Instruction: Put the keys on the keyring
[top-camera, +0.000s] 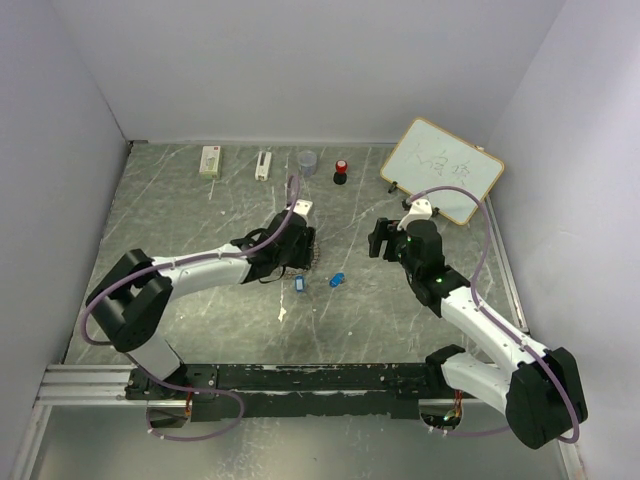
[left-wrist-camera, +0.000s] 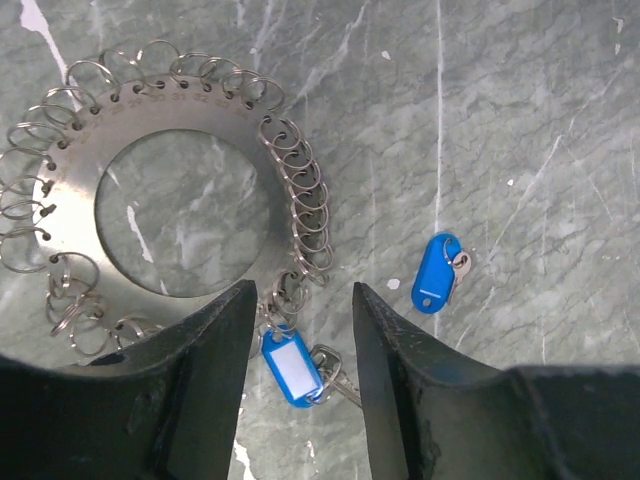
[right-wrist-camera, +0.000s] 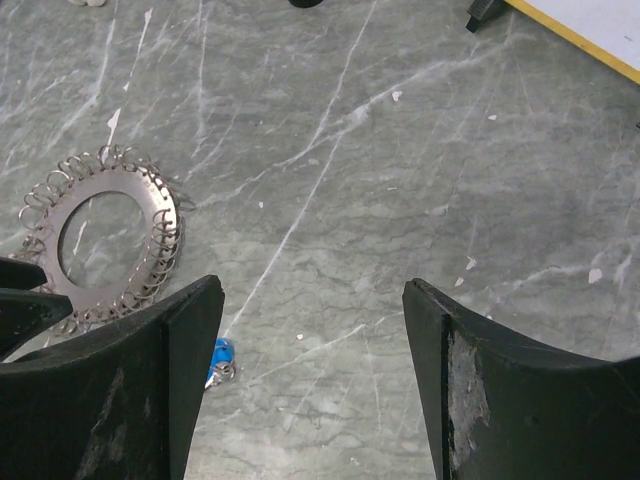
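**Left fingers (left-wrist-camera: 215, 380) parted, right fingers (right-wrist-camera: 170, 380) gaping wide**

The left fingers are hovering above the blue key with a white label (left-wrist-camera: 293, 368) without clamping it. They are covering the near rim of the round grey metal keyring fringed with wire loops (left-wrist-camera: 68, 200), which is lying mid-worktop (top-camera: 400, 310). The oval all-blue key (left-wrist-camera: 437, 272) is lying apart, towards the right edge. The right fingers are holding nothing and half hiding one blue key.

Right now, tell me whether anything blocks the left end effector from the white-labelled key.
Nothing visible does. The white-labelled key lies below the fingers of the open left end effector, beside the keyring.
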